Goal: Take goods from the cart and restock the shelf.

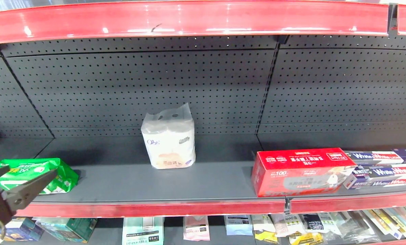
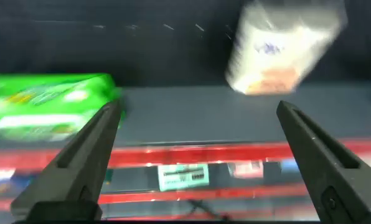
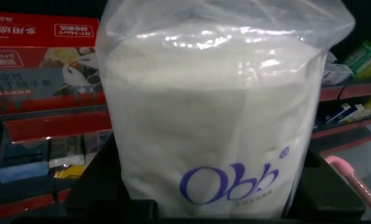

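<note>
1. The held roll pack is clamped by the right gripper, not yet on the shelf.
2. It should be set upright just beside the shelved roll pack, on its red box side, label outward.
3. The left gripper, spread wide and empty, is found well left of that pack, by the green pack.

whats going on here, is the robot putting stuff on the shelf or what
A robot is restocking a store shelf. Its right gripper looks clamped on a wrapped toilet roll pack, held up in front of the shelving. Its left gripper hangs open at the shelf's front edge, close to a green pack. A second roll pack already stands mid-shelf, with a red box off to the right.
</note>
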